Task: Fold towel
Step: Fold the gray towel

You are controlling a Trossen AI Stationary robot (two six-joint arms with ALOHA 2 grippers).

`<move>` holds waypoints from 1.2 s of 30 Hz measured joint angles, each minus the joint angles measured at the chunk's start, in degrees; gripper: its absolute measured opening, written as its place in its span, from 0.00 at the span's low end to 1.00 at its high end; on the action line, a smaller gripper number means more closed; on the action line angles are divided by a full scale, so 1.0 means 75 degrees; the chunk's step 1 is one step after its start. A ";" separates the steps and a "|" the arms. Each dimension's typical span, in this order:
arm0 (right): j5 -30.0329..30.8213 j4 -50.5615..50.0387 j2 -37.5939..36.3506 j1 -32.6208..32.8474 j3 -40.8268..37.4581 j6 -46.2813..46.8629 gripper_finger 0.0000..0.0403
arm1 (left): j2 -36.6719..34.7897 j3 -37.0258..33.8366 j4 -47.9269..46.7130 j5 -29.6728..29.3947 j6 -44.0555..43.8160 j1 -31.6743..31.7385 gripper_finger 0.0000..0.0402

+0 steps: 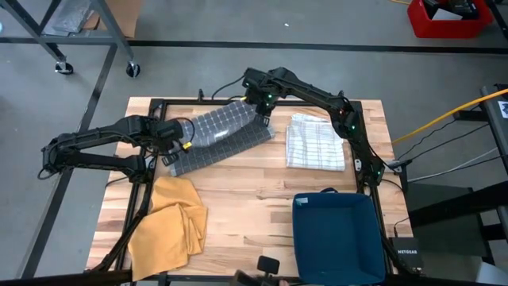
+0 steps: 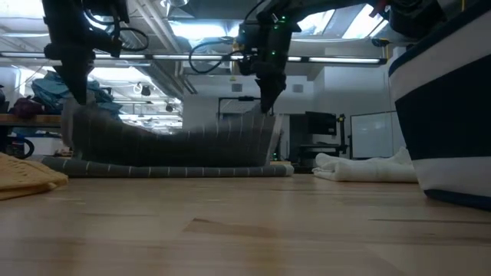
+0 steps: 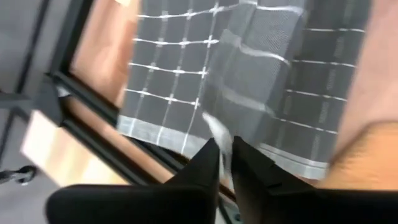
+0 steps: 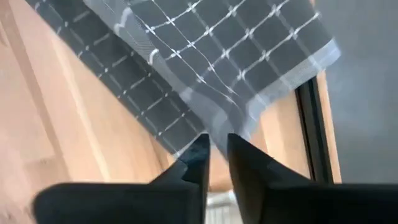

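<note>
A dark grey towel (image 1: 221, 133) with thin white checks lies slantwise at the far left of the wooden table. One layer lies flat on the wood (image 2: 169, 170). A second layer (image 2: 169, 146) is raised above it and sags between my two grippers. My left gripper (image 1: 182, 131) stands over the towel's left end and is shut on it. My right gripper (image 1: 259, 111) stands over its far right end and is also shut on it. Both point steeply down. My left gripper pinches a bunched bit of the towel's left end (image 3: 216, 127) between its two fingers, from above. The raised layer hangs slack below the fingers (image 2: 77, 107), and the lower layer rests on the table. My right gripper pinches the towel's far right corner (image 4: 214, 124) between its two fingertips, from above, pointing down. The cloth hangs from the fingers (image 2: 270, 115) and sags toward the other gripper.
A folded white checked towel (image 1: 315, 141) lies to the right of the grey one. A crumpled yellow cloth (image 1: 171, 224) lies at the near left. A blue bin (image 1: 337, 234) stands at the near right. A black frame rail (image 1: 182, 101) runs along the table's far edge.
</note>
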 joint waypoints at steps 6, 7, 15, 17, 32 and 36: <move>-0.0364 -0.0585 0.0000 0.0046 0.0000 0.0047 0.30 | 0.0000 -0.0218 0.0046 0.0758 0.0068 0.0000 0.22; -0.0391 -0.0617 0.0000 0.0058 0.0000 0.0104 0.31 | 0.0000 -0.0265 0.0113 0.0811 0.0110 0.0000 0.24; -0.0432 -0.0299 0.0000 0.0197 0.0000 0.0209 0.34 | 0.0009 -0.0335 0.0160 0.0828 0.0175 0.0000 0.29; -0.0462 -0.0176 0.0000 0.0204 0.0000 0.0213 0.34 | 0.0009 -0.0335 0.0165 0.0827 0.0175 0.0000 0.29; -0.0600 0.0674 0.0000 0.0637 0.0000 0.0204 0.34 | 0.0006 -0.0338 0.0187 0.0814 0.0175 0.0000 0.29; -0.0518 0.0969 0.0000 0.0759 0.0000 0.0203 0.34 | 0.0006 -0.0338 0.0396 0.0809 0.0066 0.0000 0.29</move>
